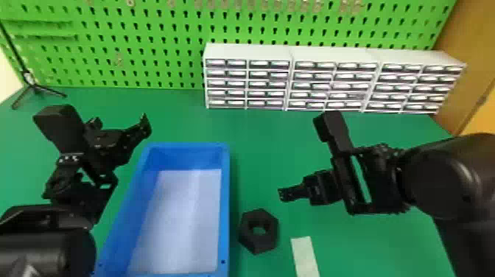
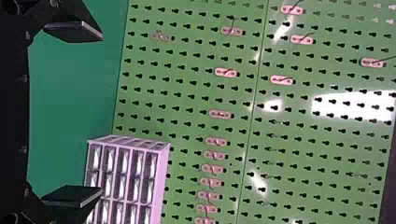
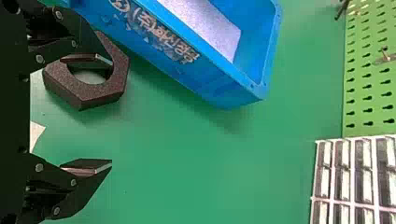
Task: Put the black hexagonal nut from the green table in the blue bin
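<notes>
On green table (image 1: 257, 147): nut (image 1: 257, 244) near right jaws, beside bin (image 1: 225, 206).

- Head view: bright, even light over tabletop (image 1: 257, 147); soft dark shadow along one long side of blue bin (image 1: 225, 206).
- Drawer cabinets (image 1: 250, 51): white glints across drawer fronts. Right arm (image 1: 434, 180): dull sheen on rounded black housing.
- Left wrist view: hard white glare patches on pegboard (image 2: 187, 105), the biggest blown out, roughly oblong.
- Right wrist view: soft-edged shadow on tabletop below bin wall; fainter shading beside nut (image 3: 100, 95).
</notes>
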Available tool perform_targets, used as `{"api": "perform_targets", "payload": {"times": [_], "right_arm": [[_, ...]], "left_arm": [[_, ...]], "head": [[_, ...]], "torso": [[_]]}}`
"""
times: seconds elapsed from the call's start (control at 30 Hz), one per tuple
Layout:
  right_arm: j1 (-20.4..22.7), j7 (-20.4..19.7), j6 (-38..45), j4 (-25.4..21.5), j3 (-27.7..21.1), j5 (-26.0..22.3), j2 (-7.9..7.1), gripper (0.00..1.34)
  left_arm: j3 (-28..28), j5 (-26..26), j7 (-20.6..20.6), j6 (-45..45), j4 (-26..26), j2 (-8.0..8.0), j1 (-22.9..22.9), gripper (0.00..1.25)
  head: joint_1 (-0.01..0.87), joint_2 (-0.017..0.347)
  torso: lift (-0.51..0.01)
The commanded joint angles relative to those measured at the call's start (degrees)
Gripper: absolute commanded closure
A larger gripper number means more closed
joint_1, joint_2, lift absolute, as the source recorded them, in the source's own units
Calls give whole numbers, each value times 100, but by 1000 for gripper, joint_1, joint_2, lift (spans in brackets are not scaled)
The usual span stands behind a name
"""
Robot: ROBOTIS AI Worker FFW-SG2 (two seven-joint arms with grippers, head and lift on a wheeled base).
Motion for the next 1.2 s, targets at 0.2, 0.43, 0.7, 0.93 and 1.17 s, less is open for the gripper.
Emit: {"api": "perform_targets", "payload": {"times": [0.2,0.43,0.7,0.93,1.17], "right_arm": [[-199,0,17,330,350,-182,-177,504],[-111,0,17,453,411,-296,-371,504],[-164,0,17,488,543,-305,-406,504],[-313,0,17,681,815,-322,-432,504],[-418,0,17,831,974,-313,-423,504]], "left_arm": [[-10,-9,-3,0,18,0,-39,125],[-1,-9,-3,0,18,0,-48,125],[-19,-26,-3,0,18,0,-92,125],[-28,-26,-3,0,18,0,-109,125],[-28,-26,-3,0,27,-17,-118,125]], "head": [[692,8],[692,8],[692,8],[692,8],[692,8]], "torso": [[-97],[-97],[-97],[-97],[-97]]}}
